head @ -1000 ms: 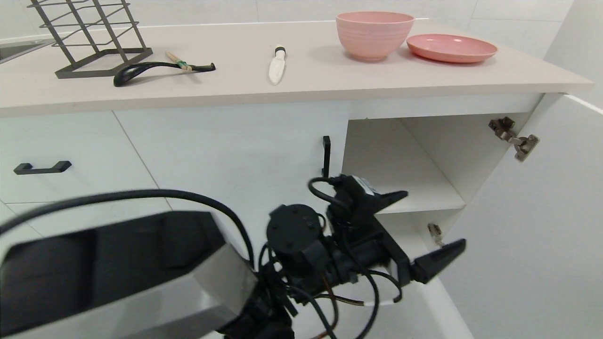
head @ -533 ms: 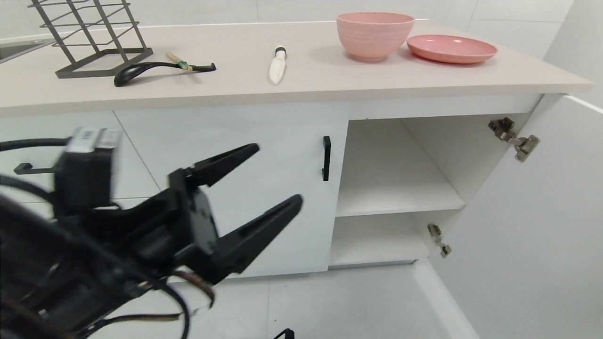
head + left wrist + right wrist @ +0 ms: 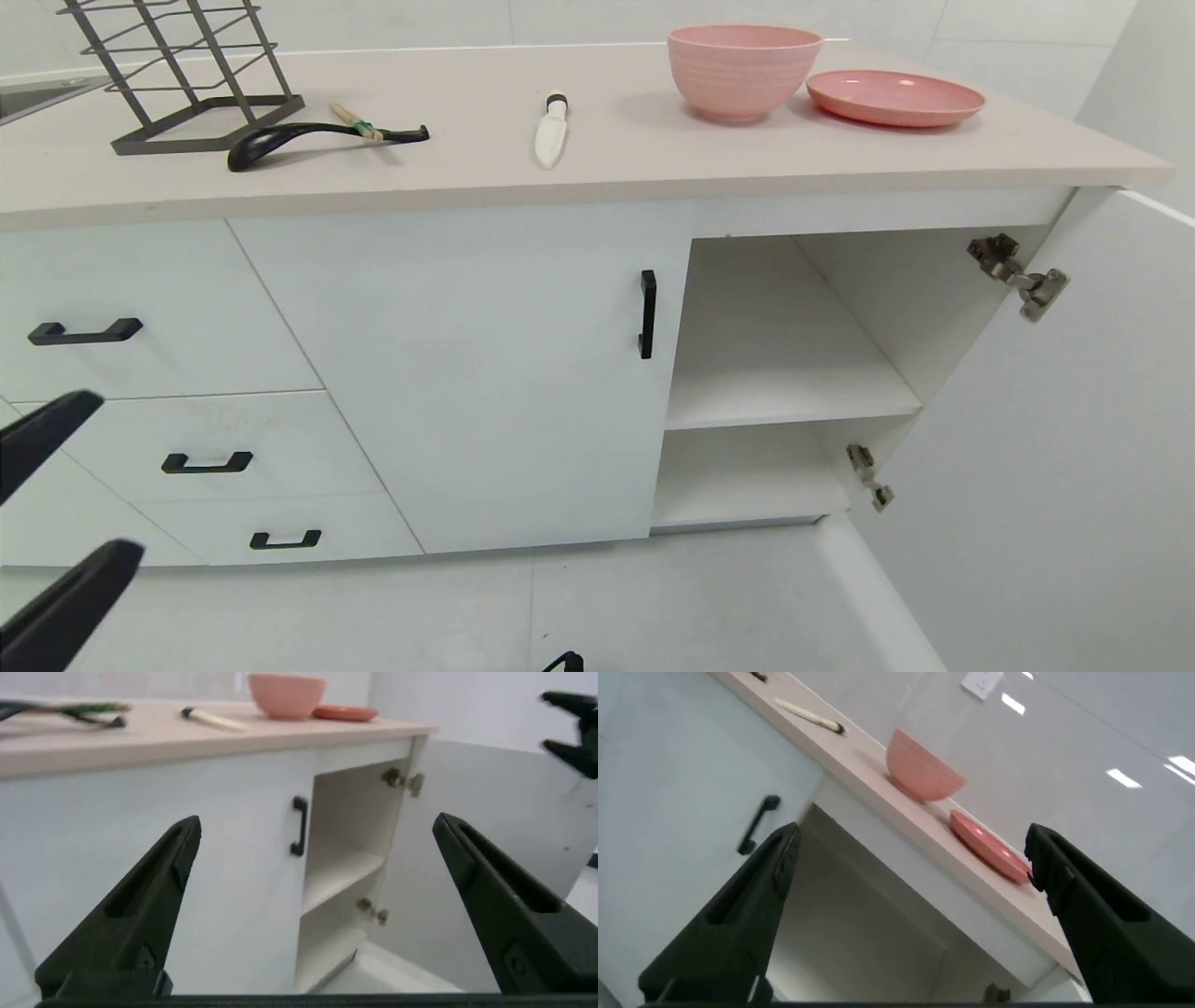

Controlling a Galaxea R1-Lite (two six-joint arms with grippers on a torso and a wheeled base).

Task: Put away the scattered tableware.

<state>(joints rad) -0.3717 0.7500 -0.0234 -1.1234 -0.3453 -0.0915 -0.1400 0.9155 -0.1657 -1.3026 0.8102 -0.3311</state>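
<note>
Left gripper (image 3: pixel 117 476) near left, fingers spread wide; right gripper (image 3: pixel 911 831) likewise wide. White cupboard (image 3: pixel 784 392) right, door (image 3: pixel 1046 448) open, 2 compartments. On beige countertop (image 3: pixel 653 159): white knife (image 3: pixel 551 131), round pink bowl (image 3: pixel 743 70) far right, flat pink plate (image 3: pixel 894 95) just beside.

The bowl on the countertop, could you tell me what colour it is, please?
The bowl is pink, like the plate beside it; the head view shows it best.

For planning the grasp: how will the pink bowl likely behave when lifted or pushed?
The pink bowl looks rigid and probably light; its matte ribbed wall suggests plastic. Deep on a narrow foot, it may tip if pushed high. Sliding it right would likely bump the pink plate.
</note>
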